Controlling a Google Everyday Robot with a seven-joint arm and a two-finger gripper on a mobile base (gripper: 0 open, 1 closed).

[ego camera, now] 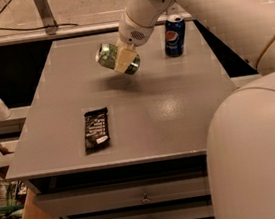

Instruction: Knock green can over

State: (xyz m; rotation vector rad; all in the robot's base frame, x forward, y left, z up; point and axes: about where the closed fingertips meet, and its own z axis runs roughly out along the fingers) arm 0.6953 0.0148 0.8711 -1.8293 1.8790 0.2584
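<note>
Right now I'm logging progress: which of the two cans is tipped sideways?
The green can, tilted in the end effector above the table; the blue Pepsi can stands upright.

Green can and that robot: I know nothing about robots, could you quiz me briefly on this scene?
1. True or false: the green can stands upright on the table.
2. Fill in: the pincer, above the table and left of the blue Pepsi can in the view, is shut on the ____.
3. Which lies nearest the table's front edge? A blue Pepsi can; B dark snack bar; C green can.
Key: 1 false, it hangs tilted in the pincer; 2 green can; 3 B.
</note>
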